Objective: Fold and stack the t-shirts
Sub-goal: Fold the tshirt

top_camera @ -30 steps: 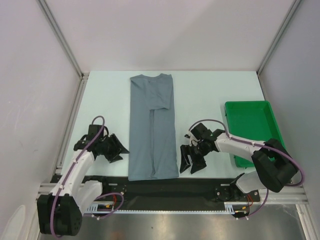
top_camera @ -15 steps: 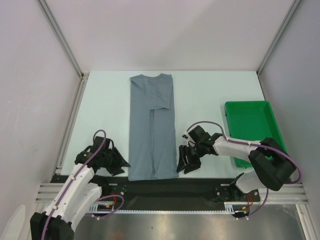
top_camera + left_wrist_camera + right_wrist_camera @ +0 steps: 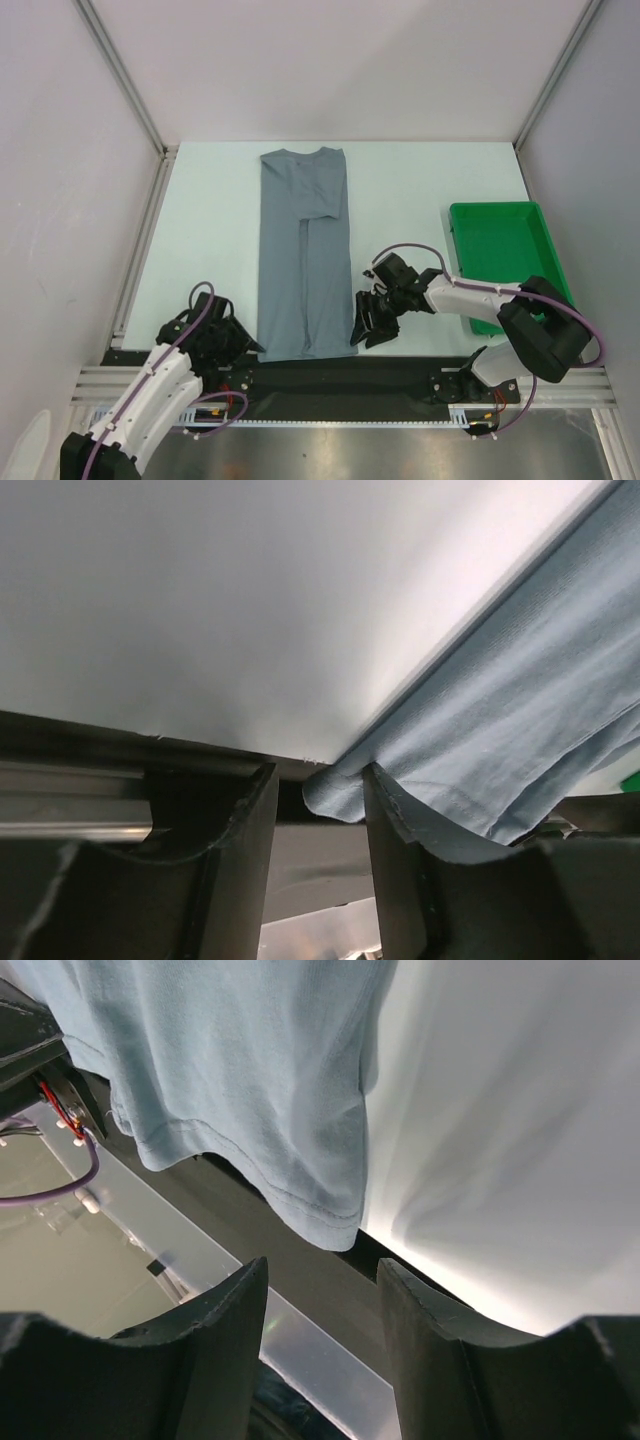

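One slate blue-grey t-shirt [image 3: 305, 260] lies folded lengthwise into a long strip down the middle of the table, neck at the far end. Its near hem hangs slightly over the table's front edge. My left gripper [image 3: 245, 345] is at the near left corner. In the left wrist view that gripper [image 3: 320, 780] is open, and the corner of the t-shirt [image 3: 520, 720] pokes between its fingertips, unclamped. My right gripper [image 3: 360, 325] sits at the near right corner. In the right wrist view it [image 3: 322, 1265] is open, with the hem corner of the t-shirt [image 3: 250, 1070] just ahead of its tips.
A green plastic tray [image 3: 500, 260] stands at the right side of the table, beside the right arm. A black rail [image 3: 330, 375] runs along the near edge under the hem. White enclosure walls close in the left, right and far sides.
The left arm has drawn back toward the near edge, down to the shirt's near left corner. The right gripper has shifted slightly left to the hem. Both sets of jaws have narrowed.
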